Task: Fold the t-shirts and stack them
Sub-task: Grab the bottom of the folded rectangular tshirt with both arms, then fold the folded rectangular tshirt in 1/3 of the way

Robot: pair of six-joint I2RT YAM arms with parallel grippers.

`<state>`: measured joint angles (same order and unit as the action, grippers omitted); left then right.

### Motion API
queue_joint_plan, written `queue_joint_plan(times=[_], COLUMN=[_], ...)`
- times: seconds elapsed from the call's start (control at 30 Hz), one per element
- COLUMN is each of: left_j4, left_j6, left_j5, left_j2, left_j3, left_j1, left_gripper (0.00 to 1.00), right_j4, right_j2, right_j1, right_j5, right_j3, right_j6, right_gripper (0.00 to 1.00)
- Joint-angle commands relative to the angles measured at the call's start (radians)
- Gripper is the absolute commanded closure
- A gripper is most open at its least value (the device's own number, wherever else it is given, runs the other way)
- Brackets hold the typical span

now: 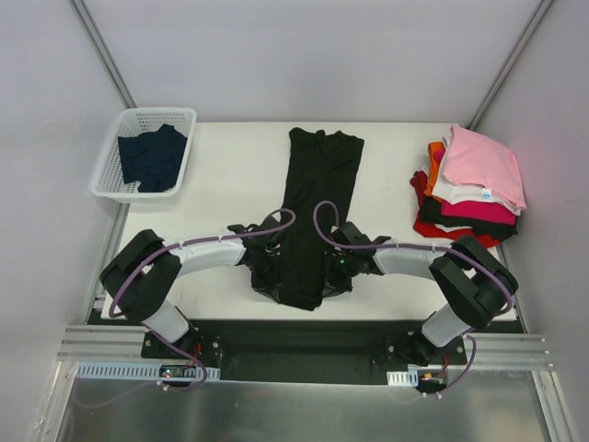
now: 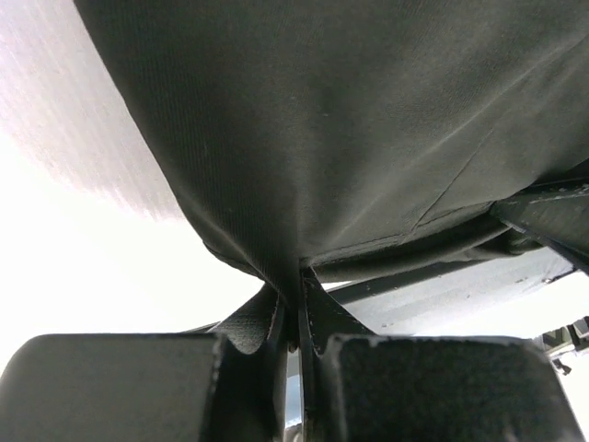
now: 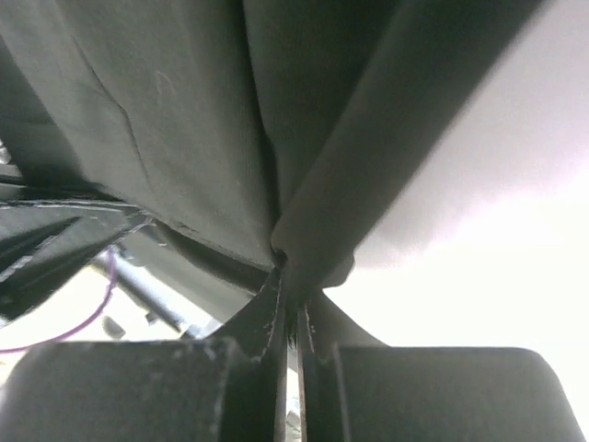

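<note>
Left claw (image 2: 296, 281), right claw (image 3: 287, 269) pinching near end, black t-shirt (image 1: 317, 193) stretched near-to-far

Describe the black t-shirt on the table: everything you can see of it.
The black t-shirt is soft, matte cloth, folded lengthwise into a narrow strip on the white table, running from the far middle towards the near edge. No print shows. Its far end lies flat. Its near end is pinched at both side edges, by the left gripper and the right gripper, both shut on the cloth.
</note>
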<state>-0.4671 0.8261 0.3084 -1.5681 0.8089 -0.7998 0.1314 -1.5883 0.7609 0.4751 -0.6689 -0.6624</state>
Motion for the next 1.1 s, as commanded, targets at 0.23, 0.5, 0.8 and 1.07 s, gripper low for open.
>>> queue_joint_plan(times=[0.23,0.5,0.8,1.07], left_j4=[-0.154,-0.29,-0.389,-0.393], left_j6=[-0.012,-0.064,-0.15,-0.205], left_j5=[-0.006,-0.041,-0.121,-0.104], left_j2=[0.074,0.079,-0.007,-0.087], left_j3=[0.194,0.366,0.555,0.644], left_j1=[-0.064,-0.078,-0.07,-0.004], left_gripper=[1.0,0.98,0.98,0.99], right_j4=[0.436,0.586,0.68,0.694], right_j2=[0.212,0.209,0.151,0.07], right_j1=[0.002,-0.009,-0.127,-0.236], right_j5=[-0.222,-0.243,-0.248,-0.216], right_j3=[-0.089,-0.293,-0.446,-0.552], right_j6=[0.096,0.132,0.233,0.313], right_gripper=[0.99,0.99,0.99,0.99])
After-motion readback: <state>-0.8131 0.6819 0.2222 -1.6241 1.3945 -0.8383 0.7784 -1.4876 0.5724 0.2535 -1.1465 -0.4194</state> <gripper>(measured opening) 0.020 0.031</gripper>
